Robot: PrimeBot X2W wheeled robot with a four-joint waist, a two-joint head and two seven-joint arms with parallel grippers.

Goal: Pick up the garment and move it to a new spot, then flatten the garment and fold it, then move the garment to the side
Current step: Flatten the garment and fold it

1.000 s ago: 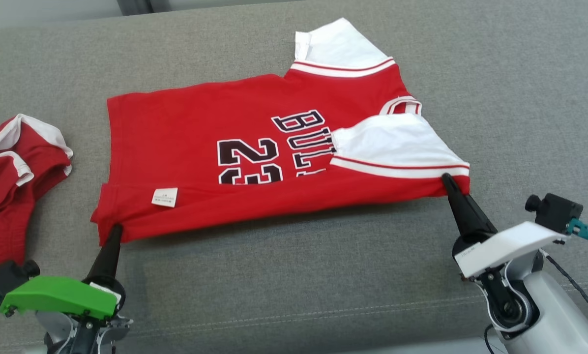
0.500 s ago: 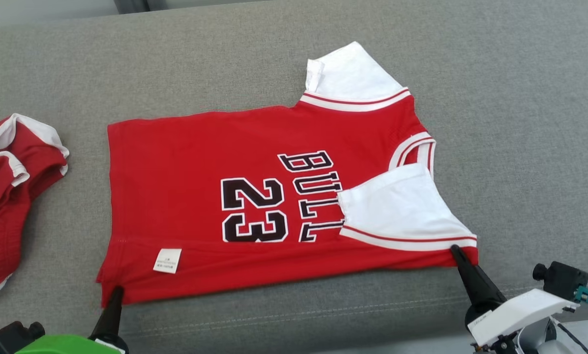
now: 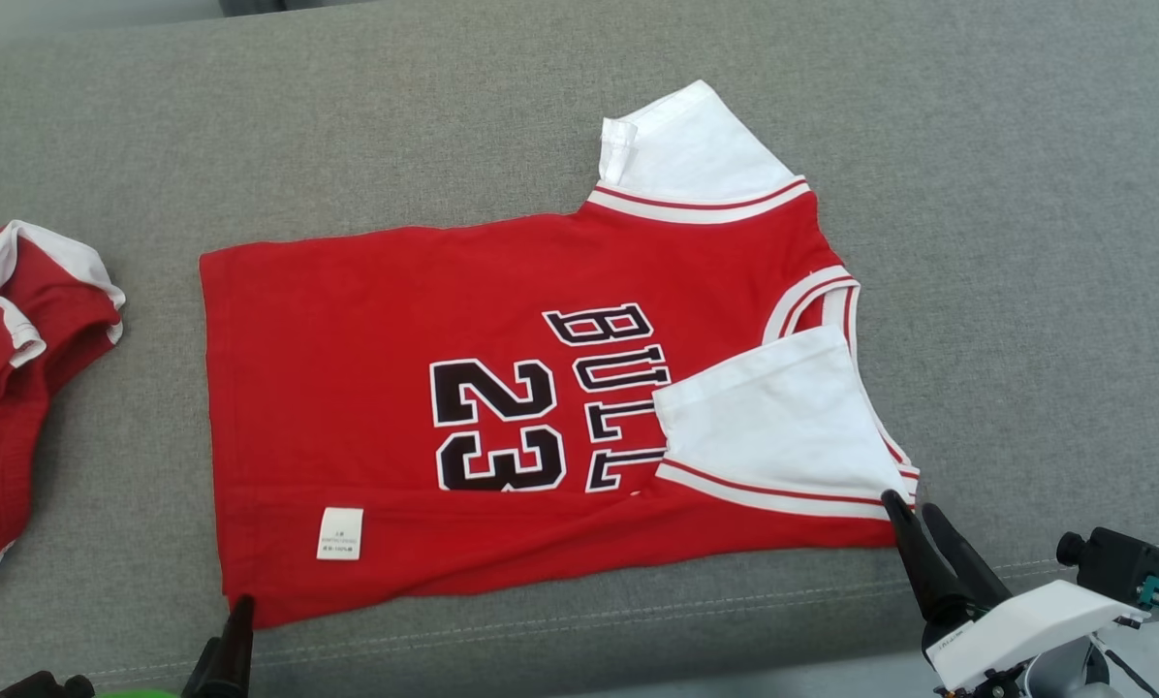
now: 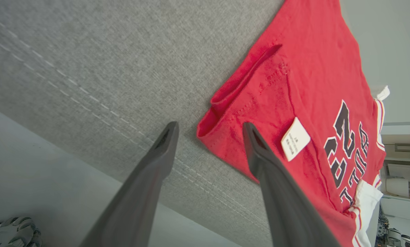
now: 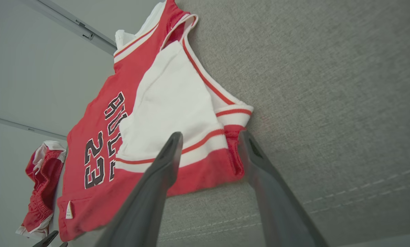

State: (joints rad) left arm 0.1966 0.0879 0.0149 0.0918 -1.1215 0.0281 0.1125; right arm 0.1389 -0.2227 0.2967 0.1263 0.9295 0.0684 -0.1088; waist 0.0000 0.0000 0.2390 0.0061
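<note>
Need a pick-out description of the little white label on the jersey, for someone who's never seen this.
On the grey fabric surface lies a red jersey printed with 23. Near its hem corner by the left gripper, a small rectangular label lies flat on the red cloth. Unlike the white sleeves, it is tiny, faintly printed and has no red stripe.

A grey woven cushion [image 3: 1025,194] with a double-stitched seam [image 4: 88,97] sits before a plain pale wall [image 5: 30,68].
</note>
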